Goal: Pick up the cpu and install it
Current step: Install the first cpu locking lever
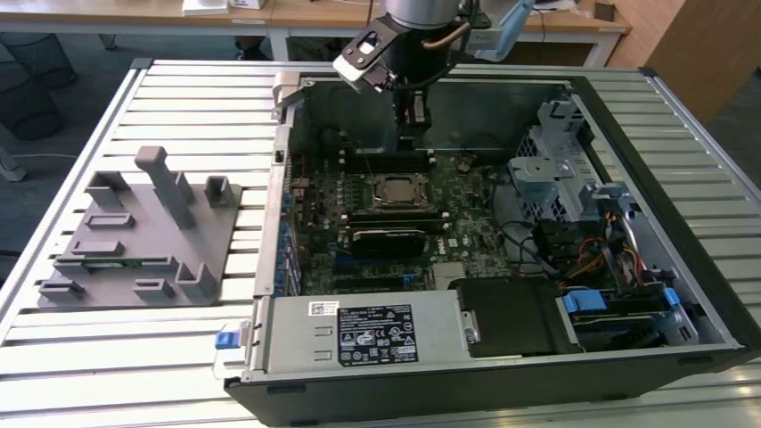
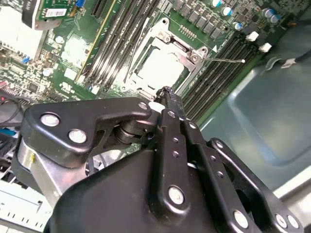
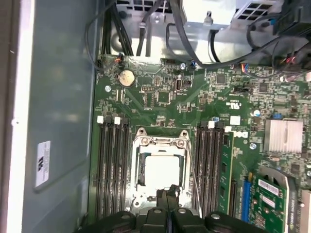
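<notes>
The cpu sat flat in the socket on the board, inside the open pc case on the bench. In both wrist views the gripper hung just above the socket's near edge w/ fingers pressed together, nothing between them. Cpu lay directly below & slightly ahead of the tips; it's square, so no long axis to speak of. Arm came in from above, pointing steeply down into the case.

The claw hides the near edge of the cpu in its socket.
</notes>
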`<state>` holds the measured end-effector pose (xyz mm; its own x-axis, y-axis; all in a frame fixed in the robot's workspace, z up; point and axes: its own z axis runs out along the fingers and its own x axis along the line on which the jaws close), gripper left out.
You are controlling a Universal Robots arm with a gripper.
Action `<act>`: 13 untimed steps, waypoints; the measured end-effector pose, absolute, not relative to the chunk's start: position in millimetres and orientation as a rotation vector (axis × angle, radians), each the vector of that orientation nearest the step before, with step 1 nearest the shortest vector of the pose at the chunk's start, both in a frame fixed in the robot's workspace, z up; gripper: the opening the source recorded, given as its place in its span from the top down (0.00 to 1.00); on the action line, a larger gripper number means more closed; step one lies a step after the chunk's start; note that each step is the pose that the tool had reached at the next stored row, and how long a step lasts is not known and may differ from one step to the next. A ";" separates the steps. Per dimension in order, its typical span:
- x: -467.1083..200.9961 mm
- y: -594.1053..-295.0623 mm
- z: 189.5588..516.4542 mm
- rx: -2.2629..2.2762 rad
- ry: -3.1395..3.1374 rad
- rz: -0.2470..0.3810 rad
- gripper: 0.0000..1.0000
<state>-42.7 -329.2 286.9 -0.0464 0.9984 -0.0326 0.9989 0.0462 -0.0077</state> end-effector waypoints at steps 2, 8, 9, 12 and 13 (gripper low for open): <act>-42.7 -329.2 291.7 2.157 2.259 -0.044 0.89; -42.7 -329.2 293.0 2.157 2.259 -0.044 0.89; -42.7 -329.2 293.1 2.156 2.259 -0.044 0.89; -42.6 -329.2 293.0 2.130 2.284 -0.043 0.89; -42.6 -329.2 293.0 2.113 2.299 -0.043 0.89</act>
